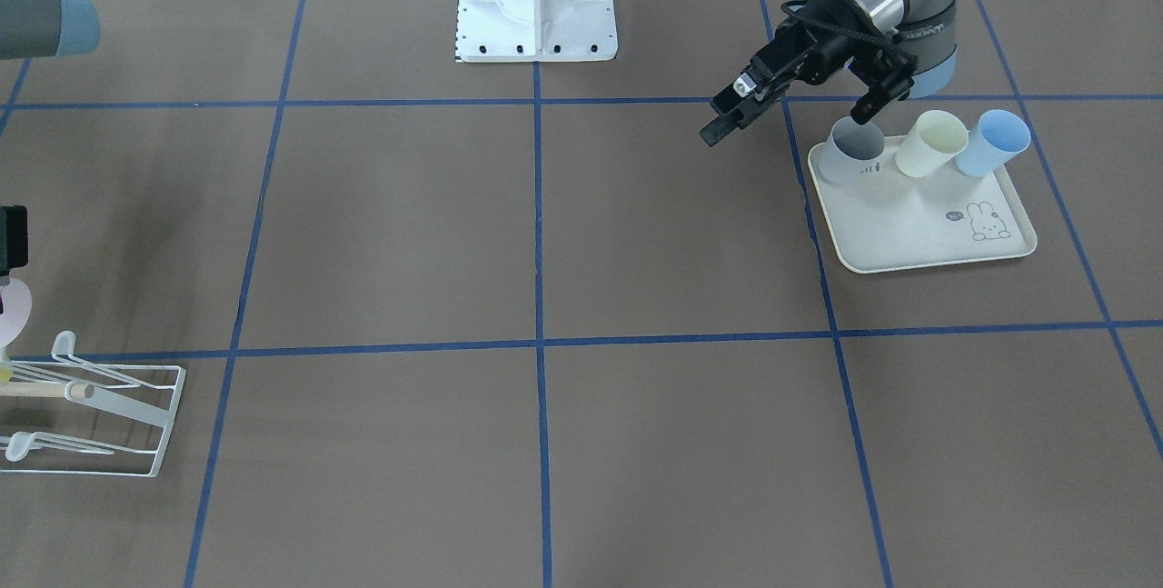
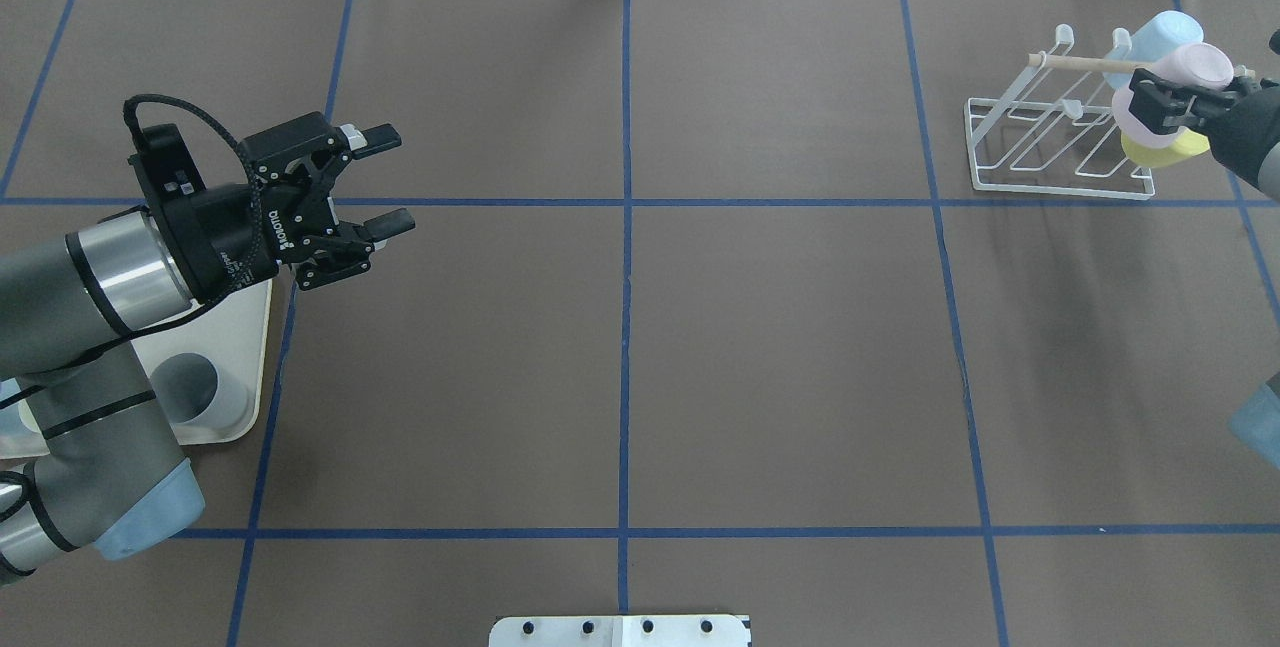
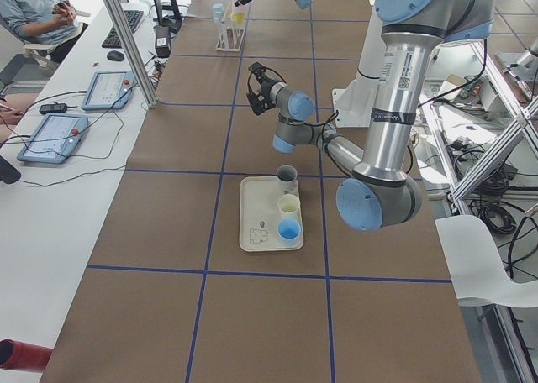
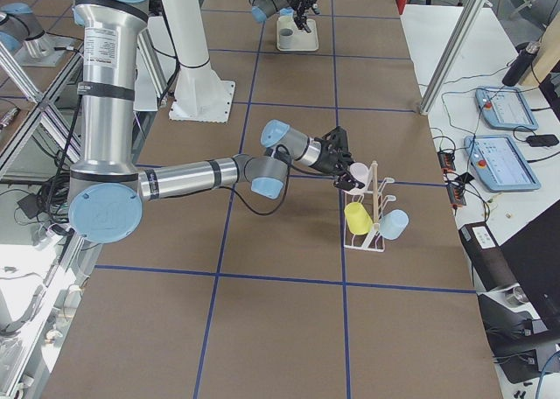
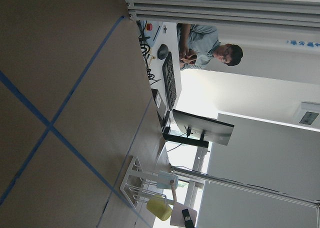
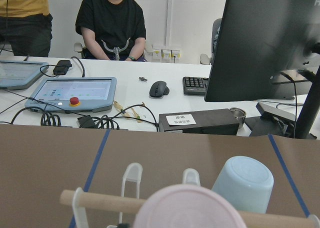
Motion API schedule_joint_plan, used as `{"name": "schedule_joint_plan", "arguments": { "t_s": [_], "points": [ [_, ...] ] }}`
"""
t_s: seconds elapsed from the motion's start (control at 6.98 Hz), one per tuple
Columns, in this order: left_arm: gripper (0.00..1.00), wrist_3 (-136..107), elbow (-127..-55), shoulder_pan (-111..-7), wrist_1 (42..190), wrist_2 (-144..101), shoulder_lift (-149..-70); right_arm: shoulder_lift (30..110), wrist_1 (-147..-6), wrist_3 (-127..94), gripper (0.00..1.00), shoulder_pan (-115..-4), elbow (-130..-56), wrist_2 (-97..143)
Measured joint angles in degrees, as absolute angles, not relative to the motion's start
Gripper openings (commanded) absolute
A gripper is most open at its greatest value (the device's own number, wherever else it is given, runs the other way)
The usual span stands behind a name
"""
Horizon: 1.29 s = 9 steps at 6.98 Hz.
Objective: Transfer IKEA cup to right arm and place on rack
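Overhead exterior: brown table [image 2: 780, 347], blue tape [image 2: 626, 227] grid; white desk [image 6: 150, 98] with monitor [image 6: 270, 43] beyond.
Left gripper [image 2: 385, 179] spread, empty, left of frame; right gripper [image 2: 1152, 100] pinching pink cup [image 2: 1205, 67] at rack [image 2: 1045, 142], upper right.

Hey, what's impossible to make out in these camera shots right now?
Right gripper: in the overhead view it overlaps the pink cup at the frame's edge, so its grip is unclear.
Rack: the front-facing view's left edge crops it.
Tray: in the overhead view the left arm covers most of it; only the grey cup and part of another show.
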<state>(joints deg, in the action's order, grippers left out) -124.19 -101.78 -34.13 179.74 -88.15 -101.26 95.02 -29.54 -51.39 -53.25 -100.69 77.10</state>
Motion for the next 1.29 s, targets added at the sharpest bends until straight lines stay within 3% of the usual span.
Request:
{"name": "schedule_joint_plan", "arguments": {
  "t_s": [1.29],
  "points": [
    [1.0, -124.2, -101.7, -33.9, 179.7, -88.0, -101.3, 91.0, -31.5, -49.4, 0.0, -52.6, -95.8, 75.9]
  ]
}}
